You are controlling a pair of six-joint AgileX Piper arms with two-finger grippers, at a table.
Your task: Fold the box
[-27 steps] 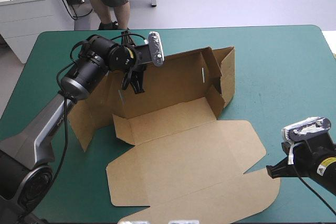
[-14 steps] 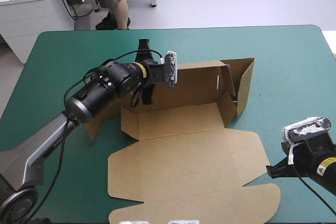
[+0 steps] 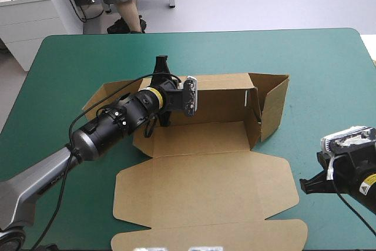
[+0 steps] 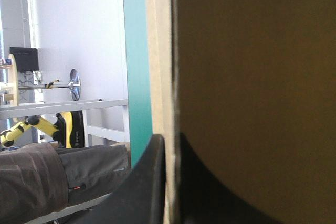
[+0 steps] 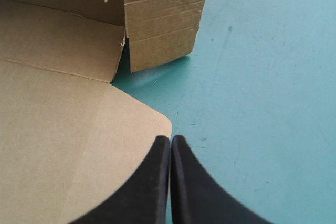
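Note:
The brown box (image 3: 205,180) lies mid-table, its lid panel flat toward the near edge. Its back wall (image 3: 220,95) is raised and the right side wall (image 3: 274,107) stands. My left gripper (image 3: 162,92) is at the back wall's left part, shut on its top edge. In the left wrist view the board's edge (image 4: 160,51) runs between the black fingers of the left gripper (image 4: 170,148). My right gripper (image 3: 310,185) is held shut well above the cover just off the lid's right corner. In the right wrist view its tip (image 5: 170,140) sits beside the lid's rounded corner (image 5: 152,116), and the side wall (image 5: 163,19) stands ahead.
A loose left flap (image 3: 106,95) of the box spreads toward the table's left side. Teal-green cover (image 3: 323,69) stretches right of the box and beyond it to the far edge. The table's right edge runs close by my right arm.
My left gripper has carried the back wall rightward and nearer, and the box has turned square to the table. The lid slid with it. My right gripper has barely shifted.

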